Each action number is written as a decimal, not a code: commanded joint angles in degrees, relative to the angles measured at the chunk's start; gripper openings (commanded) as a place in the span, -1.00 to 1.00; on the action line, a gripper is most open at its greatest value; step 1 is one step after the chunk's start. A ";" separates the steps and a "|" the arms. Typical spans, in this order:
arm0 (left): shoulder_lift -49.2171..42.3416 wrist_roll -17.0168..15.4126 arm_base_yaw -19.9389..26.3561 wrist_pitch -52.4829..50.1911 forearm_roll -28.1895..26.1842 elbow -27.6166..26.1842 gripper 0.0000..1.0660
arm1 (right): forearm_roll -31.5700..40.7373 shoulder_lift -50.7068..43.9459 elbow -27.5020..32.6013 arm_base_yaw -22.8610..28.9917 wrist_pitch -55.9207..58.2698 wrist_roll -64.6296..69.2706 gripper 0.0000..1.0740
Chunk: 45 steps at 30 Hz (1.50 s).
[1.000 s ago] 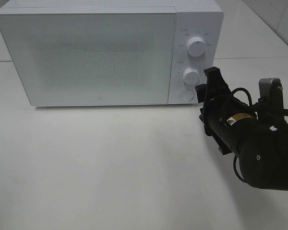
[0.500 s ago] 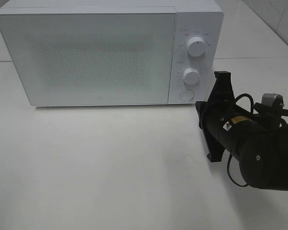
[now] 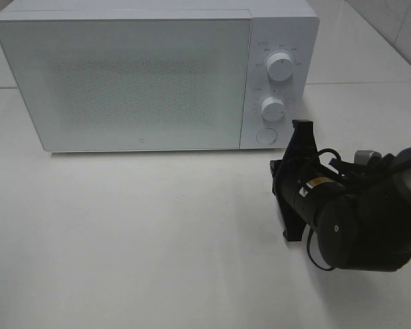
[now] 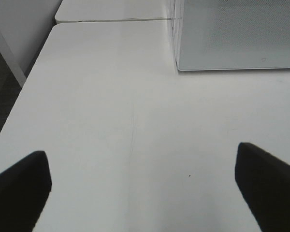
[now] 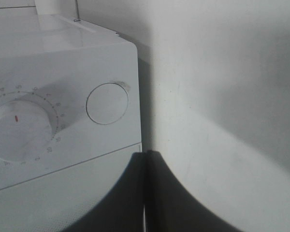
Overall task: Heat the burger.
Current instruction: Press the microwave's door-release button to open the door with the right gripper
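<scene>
R tool (image 5: 146,154) clenched on nothing, tips nr microwave (image 3: 137,82) round btn (image 5: 107,103). L tool (image 4: 140,153) released, over tabletop (image 4: 135,96).

High camera faces microwave (image 3: 137,75) from above; right wrist close on its button (image 5: 107,103); left wrist farther, low.

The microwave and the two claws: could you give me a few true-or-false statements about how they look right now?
1. The microwave has its door open. False: the door is shut.
2. The right gripper is shut with nothing in it. True.
3. The left gripper is clamped on something. False: it is open, with only bare table between its fingers.
4. The microwave's panel has two knobs above a round button. True.
</scene>
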 commanded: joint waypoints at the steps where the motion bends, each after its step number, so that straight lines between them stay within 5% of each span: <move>1: -1.20 -0.40 0.06 -0.52 0.11 0.11 0.84 | -0.57 0.46 -1.38 -1.15 -0.11 -0.06 -0.98; 45: -1.20 -0.40 0.06 -0.52 0.11 0.11 0.84 | -5.04 9.22 -14.04 -6.42 1.09 0.86 -1.00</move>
